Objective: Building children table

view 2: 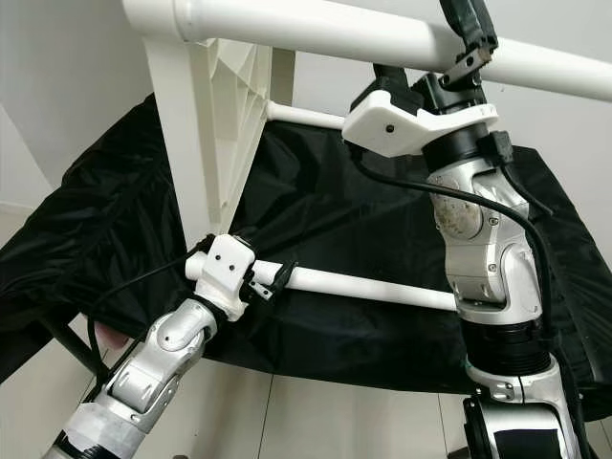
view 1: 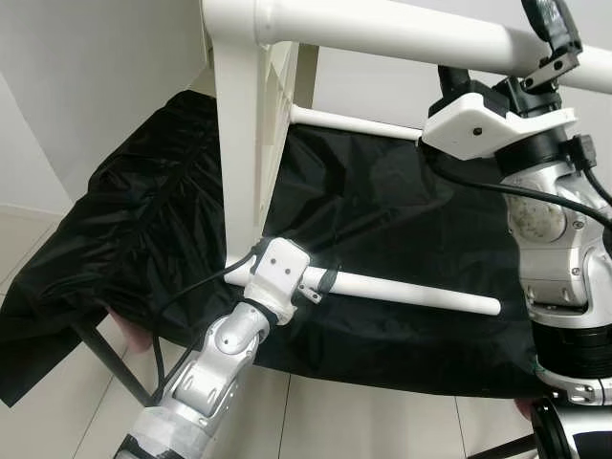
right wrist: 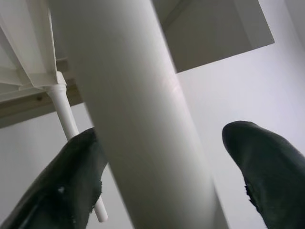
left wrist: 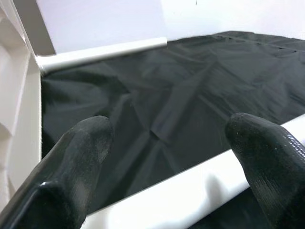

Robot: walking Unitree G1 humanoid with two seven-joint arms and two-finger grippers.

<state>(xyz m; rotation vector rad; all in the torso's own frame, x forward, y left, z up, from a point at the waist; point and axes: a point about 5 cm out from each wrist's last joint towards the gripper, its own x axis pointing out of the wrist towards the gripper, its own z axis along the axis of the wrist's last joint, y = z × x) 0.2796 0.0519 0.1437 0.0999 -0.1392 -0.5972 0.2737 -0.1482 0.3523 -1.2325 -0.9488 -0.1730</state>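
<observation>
No text, label, brand, number or sign can be read on anything in these views, neither on the white parts nor on the black cloth

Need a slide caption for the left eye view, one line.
Left gripper is open at the lower white rod over the black cloth; right gripper reaches the thick top tube.

The white plastic table frame [view 1: 244, 143] stands on the black-draped counter [view 1: 382, 220], its ribbed side panel upright; a thick top tube [view 1: 402, 33] runs across above; a thin far rail [view 1: 354, 124] joins the panel; a near rail [view 1: 411, 292] lies on the cloth, its outer end free.
</observation>
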